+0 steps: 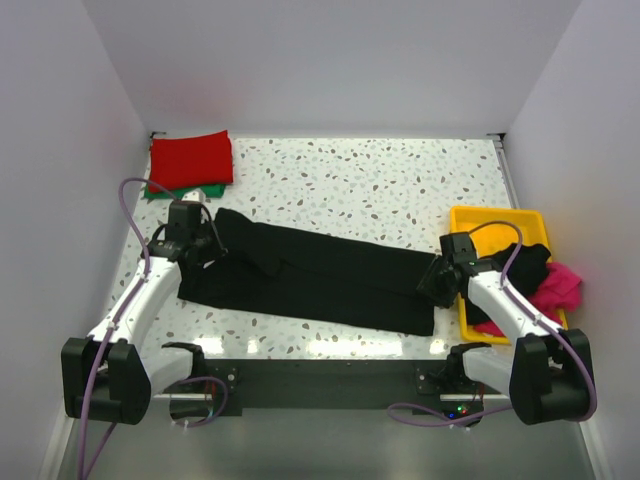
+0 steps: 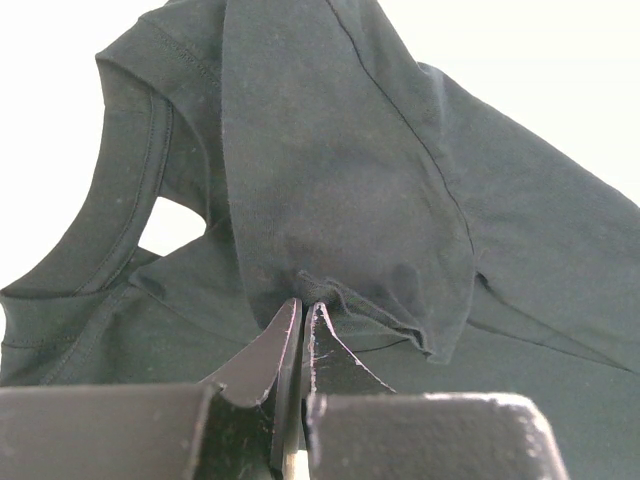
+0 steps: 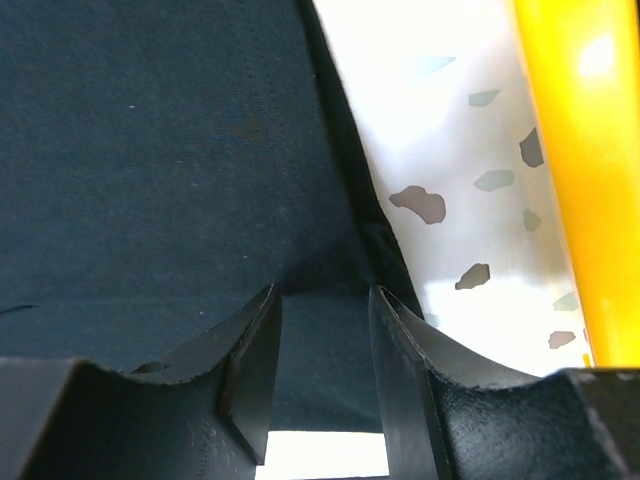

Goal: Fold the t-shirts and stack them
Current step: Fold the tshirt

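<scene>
The speckled worktop (image 1: 370, 180) ran out ahead of both pincers, its near edge in plain view between the arm bases. The black t-shirt (image 1: 320, 280) lay stretched flat across it, spanning the whole gap between the two pincers, folded lengthwise into a long band. How many layers it had could not be made out from above.

The left arm (image 1: 130, 300) reached forward and leaned inward. The left pincer (image 1: 200, 250) was pressed together on the collar end of the black t-shirt. The left wrist view showed its fingers (image 2: 270, 350) nipping a raised fold of sleeve cloth, with the neckline just to the left of them.

The right arm (image 1: 500, 305) bent in low towards the opposite end. The right pincer (image 1: 437, 283) stood spread over the hem corner; in the right wrist view the cloth lay under and beyond the parted fingers (image 3: 250, 360), and I could not tell whether they touched it.

Just right of the right pincer sat the yellow tray (image 1: 480, 215), half covered by that arm. It held a pink shirt (image 1: 560, 285) and a second black shirt (image 1: 535, 262), both bunched and partly hidden.

Beyond the left pincer, in the far corner, a folded red shirt (image 1: 190, 158) lay on a green shirt (image 1: 160, 190), of which only an edge showed.
</scene>
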You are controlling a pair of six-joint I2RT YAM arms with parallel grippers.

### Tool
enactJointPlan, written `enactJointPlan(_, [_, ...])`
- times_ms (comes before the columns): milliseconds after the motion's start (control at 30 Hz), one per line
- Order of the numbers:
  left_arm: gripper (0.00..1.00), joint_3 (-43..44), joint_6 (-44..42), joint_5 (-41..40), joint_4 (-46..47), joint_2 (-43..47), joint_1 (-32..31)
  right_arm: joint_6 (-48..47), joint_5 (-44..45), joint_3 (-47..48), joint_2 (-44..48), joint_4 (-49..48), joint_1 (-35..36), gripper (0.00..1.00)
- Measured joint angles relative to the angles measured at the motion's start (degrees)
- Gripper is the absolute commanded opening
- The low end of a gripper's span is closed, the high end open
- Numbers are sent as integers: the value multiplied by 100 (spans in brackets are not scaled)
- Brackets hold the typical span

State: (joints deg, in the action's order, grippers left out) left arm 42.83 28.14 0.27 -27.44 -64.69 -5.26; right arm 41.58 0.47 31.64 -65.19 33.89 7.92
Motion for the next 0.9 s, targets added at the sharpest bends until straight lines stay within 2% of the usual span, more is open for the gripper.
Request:
enactJointPlan(733, [3,0,0,83,17,0,2,-2,155,-24,-2,186,2,47])
enactJointPlan(900, [3,0,-2,92,17,0,2,0,157,-24,-4,177,2,44])
